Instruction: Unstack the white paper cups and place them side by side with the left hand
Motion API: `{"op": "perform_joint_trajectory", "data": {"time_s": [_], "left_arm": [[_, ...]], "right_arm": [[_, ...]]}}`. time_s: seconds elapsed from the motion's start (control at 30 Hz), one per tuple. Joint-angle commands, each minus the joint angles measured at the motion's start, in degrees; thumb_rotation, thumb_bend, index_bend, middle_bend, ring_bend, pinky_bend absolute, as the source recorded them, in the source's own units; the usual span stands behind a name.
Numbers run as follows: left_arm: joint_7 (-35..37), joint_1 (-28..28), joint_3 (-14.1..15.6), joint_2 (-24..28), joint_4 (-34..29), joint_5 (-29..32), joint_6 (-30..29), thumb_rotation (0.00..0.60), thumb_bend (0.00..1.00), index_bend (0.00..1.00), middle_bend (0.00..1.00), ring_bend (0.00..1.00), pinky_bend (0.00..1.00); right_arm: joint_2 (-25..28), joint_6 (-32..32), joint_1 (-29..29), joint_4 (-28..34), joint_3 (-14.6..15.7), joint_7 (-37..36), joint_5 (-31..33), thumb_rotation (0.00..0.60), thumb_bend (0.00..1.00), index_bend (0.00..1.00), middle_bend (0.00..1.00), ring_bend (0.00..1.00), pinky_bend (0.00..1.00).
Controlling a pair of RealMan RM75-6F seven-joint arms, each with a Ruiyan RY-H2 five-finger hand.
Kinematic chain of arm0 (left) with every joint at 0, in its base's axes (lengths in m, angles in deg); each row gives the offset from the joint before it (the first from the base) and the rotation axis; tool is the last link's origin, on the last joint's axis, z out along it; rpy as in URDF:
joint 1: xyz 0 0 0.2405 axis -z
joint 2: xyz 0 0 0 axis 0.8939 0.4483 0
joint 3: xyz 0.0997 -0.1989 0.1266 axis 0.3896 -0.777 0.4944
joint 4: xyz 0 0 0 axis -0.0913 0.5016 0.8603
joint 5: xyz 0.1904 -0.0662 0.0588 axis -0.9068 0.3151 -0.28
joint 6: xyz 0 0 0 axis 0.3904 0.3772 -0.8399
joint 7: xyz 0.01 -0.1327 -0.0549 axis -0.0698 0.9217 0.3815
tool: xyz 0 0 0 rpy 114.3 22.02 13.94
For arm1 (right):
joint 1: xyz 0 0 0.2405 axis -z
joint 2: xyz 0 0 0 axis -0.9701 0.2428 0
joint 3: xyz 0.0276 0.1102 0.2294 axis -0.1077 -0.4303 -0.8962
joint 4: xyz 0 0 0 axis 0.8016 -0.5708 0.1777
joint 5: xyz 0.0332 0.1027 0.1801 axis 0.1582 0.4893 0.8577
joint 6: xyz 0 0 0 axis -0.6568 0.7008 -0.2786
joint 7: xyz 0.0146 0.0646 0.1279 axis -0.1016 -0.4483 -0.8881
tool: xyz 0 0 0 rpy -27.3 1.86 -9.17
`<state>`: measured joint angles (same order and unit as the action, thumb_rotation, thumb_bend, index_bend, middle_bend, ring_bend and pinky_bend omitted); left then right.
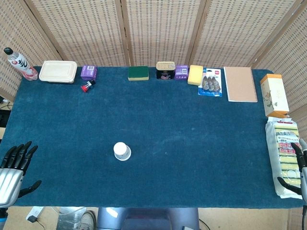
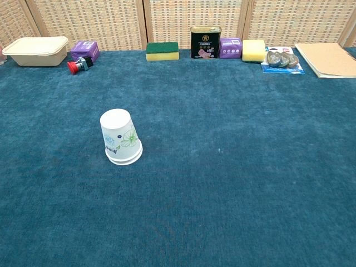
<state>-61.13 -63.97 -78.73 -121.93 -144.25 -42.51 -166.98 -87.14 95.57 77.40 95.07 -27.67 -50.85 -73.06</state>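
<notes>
A stack of white paper cups (image 1: pixel 122 151) stands upside down on the blue table cloth (image 1: pixel 182 124), left of the middle. In the chest view the cup stack (image 2: pixel 120 137) shows a green leaf print and doubled rims at its base. My left hand (image 1: pixel 15 165) hangs at the table's near left corner, fingers spread, holding nothing, well to the left of the cups. My right hand (image 1: pixel 298 167) shows partly at the right edge, over a pack of sponges, fingers apart and empty. Neither hand appears in the chest view.
Along the far edge stand a bottle (image 1: pixel 19 63), a beige lidded box (image 1: pixel 58 71), a purple box (image 1: pixel 88 72), a red button (image 1: pixel 87 86), a green sponge (image 1: pixel 138 73), a tin (image 1: pixel 165 70), a yellow sponge (image 1: pixel 195 74), a notebook (image 1: pixel 240 84). A sponge pack (image 1: pixel 284 153) lies right.
</notes>
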Motion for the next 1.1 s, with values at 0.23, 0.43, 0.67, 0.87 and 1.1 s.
{"op": "perform_joint_trajectory", "data": {"time_s": [0.23,0.43,0.67,0.87,1.1], "left_arm": [[-1.3,1.6,-0.3,-0.8,-0.4,-0.1,2.7,0.600,0.12,0.00,0.00,0.00,0.04],[-1.2,8.2,-4.1,0.8,-6.0,2.6,10.7,0.600,0.12,0.00,0.00,0.00,0.04],[-5.9,17.9,-9.3,1.1,-12.5,8.7,23.1,0.600,0.12,0.06,0.00,0.00,0.04],[-15.4,22.6,-11.1,-0.6,-16.1,17.5,29.3,0.600,0.12,0.16,0.00,0.00,0.04],[-25.4,27.1,-11.8,-3.7,-17.7,26.7,31.8,0.600,0.12,0.19,0.00,0.00,0.04]], "right_arm": [[0.9,0.9,0.5,0.6,0.2,-2.6,-1.1,0.600,0.00,0.07,0.00,0.00,0.00],[1.5,0.6,0.4,0.5,0.6,-4.4,-1.9,0.600,0.00,0.07,0.00,0.00,0.00],[1.7,0.1,0.4,0.6,0.9,-5.1,-2.2,0.600,0.00,0.07,0.00,0.00,0.00],[2.0,0.2,0.5,0.5,0.8,-6.2,-2.1,0.600,0.00,0.07,0.00,0.00,0.00],[2.3,0.1,0.4,0.3,0.8,-7.6,-2.1,0.600,0.00,0.07,0.00,0.00,0.00]]}}
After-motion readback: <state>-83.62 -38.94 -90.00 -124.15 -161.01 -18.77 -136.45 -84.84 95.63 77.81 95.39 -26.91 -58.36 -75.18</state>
